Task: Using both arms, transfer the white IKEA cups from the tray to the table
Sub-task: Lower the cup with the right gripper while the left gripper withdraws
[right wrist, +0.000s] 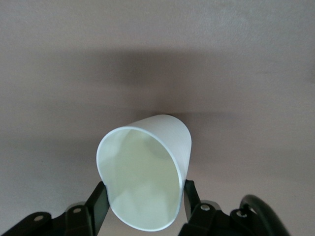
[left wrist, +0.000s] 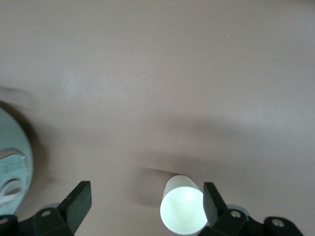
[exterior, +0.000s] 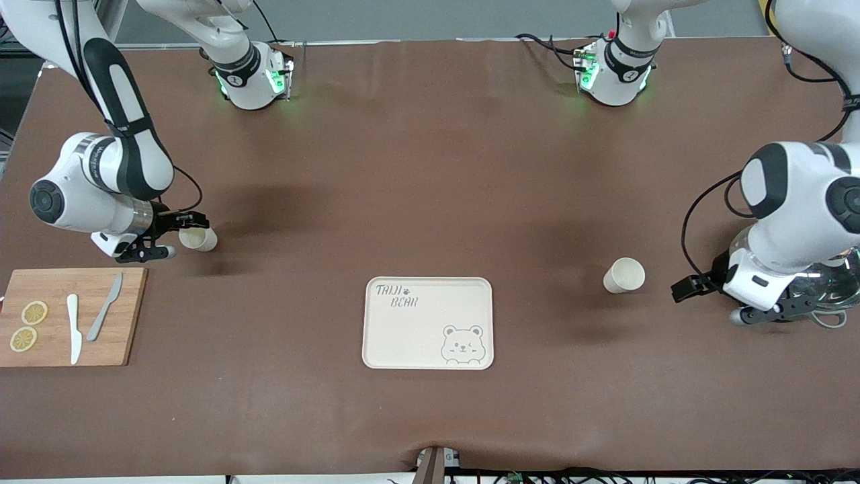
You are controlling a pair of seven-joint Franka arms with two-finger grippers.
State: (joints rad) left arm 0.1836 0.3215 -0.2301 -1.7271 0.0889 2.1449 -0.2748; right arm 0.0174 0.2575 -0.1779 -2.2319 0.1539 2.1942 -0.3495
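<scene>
1 white cup (right wrist: 147,172) is clamped by the right gripper (exterior: 176,235) near the right arm's table edge; the other cup (exterior: 624,275) stands released before the wide-open left gripper (exterior: 709,296).

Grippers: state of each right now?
Left gripper: open, holding nothing; a white cup stands on the table by it.
Right gripper: shut on the other white cup.

Two plain white tapered cups. One cup (exterior: 624,275) stands upright on the surface, toward the left arm's end. Other cup (exterior: 198,238), toward the right arm's end, is gripped at its rim.
</scene>
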